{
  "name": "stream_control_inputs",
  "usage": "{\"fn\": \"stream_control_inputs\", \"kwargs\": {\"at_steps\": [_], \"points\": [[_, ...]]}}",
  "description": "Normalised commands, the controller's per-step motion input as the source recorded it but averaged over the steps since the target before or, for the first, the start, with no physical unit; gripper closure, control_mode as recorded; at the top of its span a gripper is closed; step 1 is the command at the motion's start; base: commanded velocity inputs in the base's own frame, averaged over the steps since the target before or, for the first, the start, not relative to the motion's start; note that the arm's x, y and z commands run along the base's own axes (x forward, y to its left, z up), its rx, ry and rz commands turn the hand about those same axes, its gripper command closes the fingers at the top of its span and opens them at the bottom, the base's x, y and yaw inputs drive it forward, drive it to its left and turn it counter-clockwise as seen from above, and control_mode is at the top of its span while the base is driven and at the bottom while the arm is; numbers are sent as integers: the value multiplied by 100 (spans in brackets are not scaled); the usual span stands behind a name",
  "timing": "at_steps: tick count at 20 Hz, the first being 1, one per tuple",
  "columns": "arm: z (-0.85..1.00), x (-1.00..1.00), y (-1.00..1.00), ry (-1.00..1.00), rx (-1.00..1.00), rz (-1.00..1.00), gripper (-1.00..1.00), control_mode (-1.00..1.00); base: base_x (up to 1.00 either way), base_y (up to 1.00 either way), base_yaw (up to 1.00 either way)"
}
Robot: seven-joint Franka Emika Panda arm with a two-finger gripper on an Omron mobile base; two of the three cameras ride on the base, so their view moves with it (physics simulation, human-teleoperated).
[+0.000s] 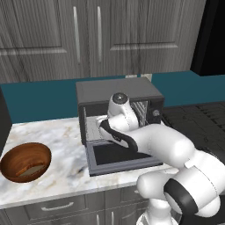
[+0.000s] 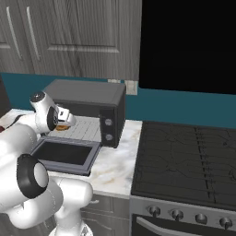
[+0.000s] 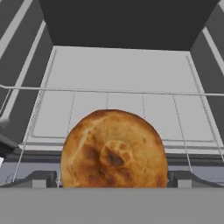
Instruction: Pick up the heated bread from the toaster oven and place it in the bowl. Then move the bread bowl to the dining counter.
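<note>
The toaster oven [image 1: 118, 90] [image 2: 87, 94] stands on the marble worktop with its glass door [image 1: 118, 156] dropped flat. My arm reaches into its mouth. In the hand view the heated bread [image 3: 113, 151], a round golden-brown bun, lies on the wire rack [image 3: 109, 91] at the front. My gripper [image 3: 113, 180] [image 2: 64, 123] is open, with one fingertip [image 3: 41, 179] on each side of the bun. The wooden bowl [image 1: 17, 154] sits on the worktop left of the oven and holds a pale flat piece [image 1: 30, 170]. The dining counter is out of view.
A black stovetop [image 2: 184, 156] adjoins the worktop on the right, with knobs along its front. Grey wall cabinets [image 1: 96, 35] hang above the teal backsplash. A dark object [image 1: 3, 123] stands at the far left edge. Bare marble [image 1: 66, 149] lies between bowl and oven.
</note>
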Motion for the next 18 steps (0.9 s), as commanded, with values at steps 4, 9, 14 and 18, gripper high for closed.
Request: {"fn": "stream_control_inputs", "kwargs": {"at_steps": [4, 9, 14, 18], "points": [[-17, 0, 0, 0, 0, -4, -100, -100, 0, 0, 0], [-11, 0, 0, 0, 0, -4, -100, -100, 0, 0, 0], [-15, 0, -2, 0, 0, -9, -100, -100, 0, 0, 0], [-18, 0, 0, 0, 0, -9, -100, -100, 0, 0, 0]]}}
